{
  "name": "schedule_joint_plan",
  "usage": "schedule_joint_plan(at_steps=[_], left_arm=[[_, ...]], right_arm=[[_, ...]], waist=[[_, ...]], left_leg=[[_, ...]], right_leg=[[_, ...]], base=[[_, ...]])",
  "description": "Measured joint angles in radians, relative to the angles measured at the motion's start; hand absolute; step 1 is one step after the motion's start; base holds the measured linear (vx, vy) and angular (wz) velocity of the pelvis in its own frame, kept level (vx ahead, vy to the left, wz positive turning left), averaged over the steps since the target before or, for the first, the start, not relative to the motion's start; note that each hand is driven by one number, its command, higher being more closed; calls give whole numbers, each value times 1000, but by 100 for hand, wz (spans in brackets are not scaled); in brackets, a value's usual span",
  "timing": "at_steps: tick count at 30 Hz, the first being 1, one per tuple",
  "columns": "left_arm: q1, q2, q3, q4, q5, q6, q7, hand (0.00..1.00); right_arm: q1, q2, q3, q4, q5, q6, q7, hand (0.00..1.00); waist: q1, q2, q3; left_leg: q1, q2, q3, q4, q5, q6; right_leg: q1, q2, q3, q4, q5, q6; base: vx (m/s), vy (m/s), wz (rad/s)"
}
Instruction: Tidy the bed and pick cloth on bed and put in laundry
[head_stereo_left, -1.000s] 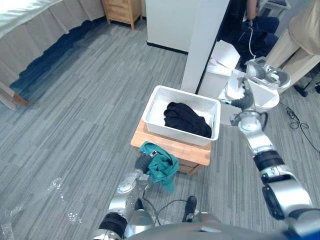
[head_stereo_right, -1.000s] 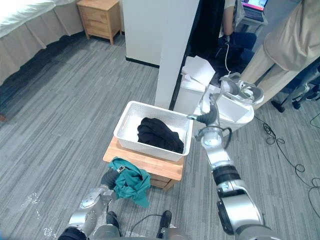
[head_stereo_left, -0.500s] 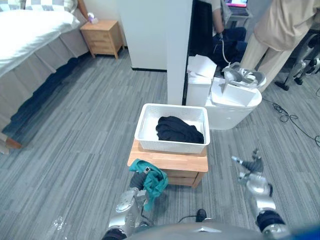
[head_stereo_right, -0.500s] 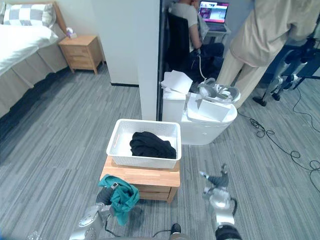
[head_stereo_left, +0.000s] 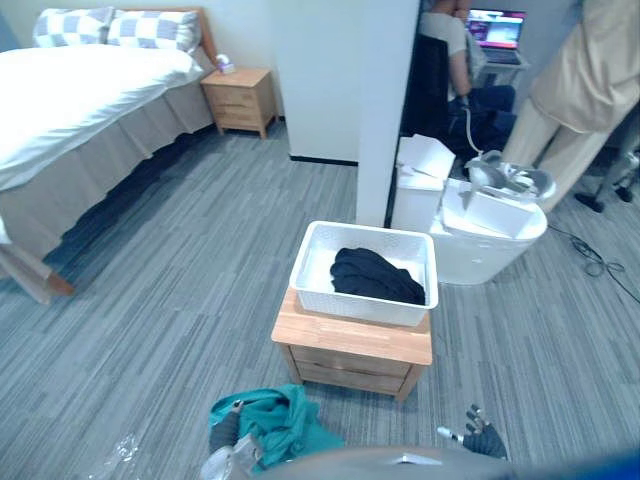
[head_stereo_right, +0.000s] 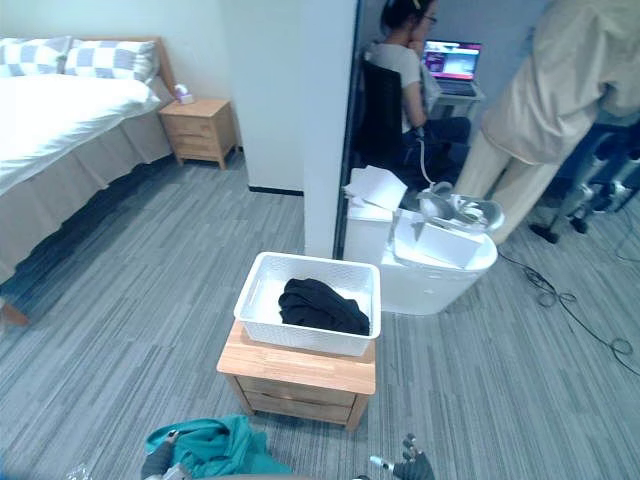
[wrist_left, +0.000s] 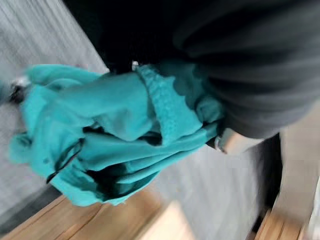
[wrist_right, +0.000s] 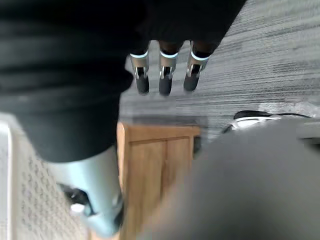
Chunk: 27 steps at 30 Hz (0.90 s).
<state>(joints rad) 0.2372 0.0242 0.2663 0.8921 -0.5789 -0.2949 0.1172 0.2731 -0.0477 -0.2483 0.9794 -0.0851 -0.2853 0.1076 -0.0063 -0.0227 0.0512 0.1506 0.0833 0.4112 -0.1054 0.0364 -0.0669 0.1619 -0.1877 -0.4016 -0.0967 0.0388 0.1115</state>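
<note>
change: your right hand (head_stereo_left: 481, 441) now hangs low, fingers slack | left hand (head_stereo_left: 225, 432) clutches crumpled teal cloth (head_stereo_left: 285, 425), now farther from the white perforated plastic basket (head_stereo_left: 360, 308) | drop still pending

Cloth (head_stereo_left: 275, 430): teal, crumpled bunch (folds overlapping), low before the stand (head_stereo_left: 352, 345). Basket (head_stereo_left: 360, 308): white, on stand, holds black clothes (head_stereo_left: 375, 275). Bed (head_stereo_left: 70, 100): white cover, far left.

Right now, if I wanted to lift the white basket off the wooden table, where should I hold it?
Probably the rim of its two side walls, reaching down from above: the white basket sits level and open-topped on the wooden table, and the black clothes lie low inside, leaving the rim free.
</note>
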Motion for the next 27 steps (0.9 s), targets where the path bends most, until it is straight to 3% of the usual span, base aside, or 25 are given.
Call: schedule_joint_plan(at_steps=[4, 8, 10, 11, 13, 15, 18, 22, 27], left_arm=[[3, -1, 57, -45, -1, -79, 47, 100], [4, 12, 132, -179, 12, -156, 129, 100], [-6, 64, 137, -256, 105, -204, 216, 100], [-26, 106, 156, -301, 285, -295, 321, 100], [-113, 216, 214, -381, 221, -294, 276, 100], [-242, 366, 350, -475, 160, -257, 225, 100], [-371, 493, 400, -625, 176, -207, 154, 100], [-463, 549, 371, -716, 238, -187, 107, 100], [-585, 622, 184, -725, 318, -130, 62, 100]], right_arm=[[-4, -1, -19, 42, -5, 8, 35, 0], [-32, -9, -19, 71, 16, 34, 35, 0], [-48, -8, -18, 71, 51, 42, 33, 0], [-50, -8, -18, 68, 68, 44, 32, 0], [-44, -9, -19, 67, 92, 43, 32, 0], [-29, -17, -21, 56, 92, 37, 29, 0], [8, -21, -42, 33, 92, 7, 25, 0], [39, -17, -68, 26, 90, -25, 24, 0], [61, -18, -120, 28, 88, -29, 24, 0]], waist=[[16, 0, -13], [29, 2, -12], [32, 6, -10], [32, 10, -10], [34, 17, -10], [28, 39, -18], [21, 56, -24], [13, 69, -36], [-7, 63, -64]], left_leg=[[-24, -29, -105, 0, -7, 11], [-27, -43, -148, 2, -3, 19], [-27, -41, -147, 4, -5, 18], [-26, -37, -143, 7, -8, 14], [-18, -31, -129, 7, -8, 13], [-7, -20, -89, 8, -8, 13], [7, -6, -57, 7, -26, 5], [7, -6, -22, 4, -39, -1], [13, 7, -1, 8, -35, -10]], right_leg=[[38, -24, -106, 2, -31, 19], [57, -32, -144, 7, -37, 21], [56, -31, -143, 7, -38, 19], [57, -28, -140, 7, -41, 15], [64, -24, -137, 9, -42, 14], [54, -23, -120, 37, -47, 10], [41, -24, -95, 70, -57, 0], [19, -26, -55, 75, -79, 3], [-6, -4, -13, 79, -81, 1]], base=[[103, 24, 74], [145, 13, 39], [123, -17, 0], [101, -31, 0], [88, -34, -8], [45, -18, -26], [1, -5, -29], [-22, -6, -28], [17, -32, -22]])
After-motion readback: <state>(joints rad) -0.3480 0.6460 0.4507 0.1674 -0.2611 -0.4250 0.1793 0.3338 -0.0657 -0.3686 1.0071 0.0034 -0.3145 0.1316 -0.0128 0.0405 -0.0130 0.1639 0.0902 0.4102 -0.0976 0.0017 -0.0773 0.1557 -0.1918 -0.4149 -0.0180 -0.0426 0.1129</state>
